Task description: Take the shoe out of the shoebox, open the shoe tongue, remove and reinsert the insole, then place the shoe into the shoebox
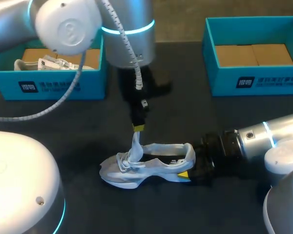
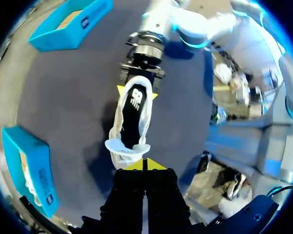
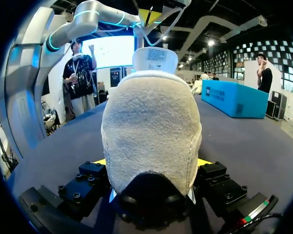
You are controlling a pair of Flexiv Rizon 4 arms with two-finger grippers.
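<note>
The step in hand looks like opening the shoe tongue. The shoe (image 1: 151, 163) is out of its box and lies on the dark bench (image 1: 63, 122), directly under the left claw (image 1: 138, 128), its heel seated in the right claw (image 1: 186, 174).

The left claw hangs nose-down over the laces, clenched on the tip of the tongue (image 1: 136, 142), which stands up from the shoe as a pale strip running straight to the fingertips. The right claw comes in low along the bench and is grasping the shoe: the padded heel fills the space between its fingers, a yellow tip showing at either side. From the left wrist view the dark insole (image 2: 136, 114) shows ahead of the left claw, laid flat inside the open mouth.

An empty shoebox (image 1: 254, 80) stands well apart from the right claw. A second shoebox (image 1: 53, 85), with something pale in it, sits well apart from the left claw.

Next, I judge, comes the insole. The heel grip should hold while the tongue is kept back far enough to clear the mouth. The left claw would have to let go of the tongue and reach in for the insole's rear edge, and the tongue may then flop back.
</note>
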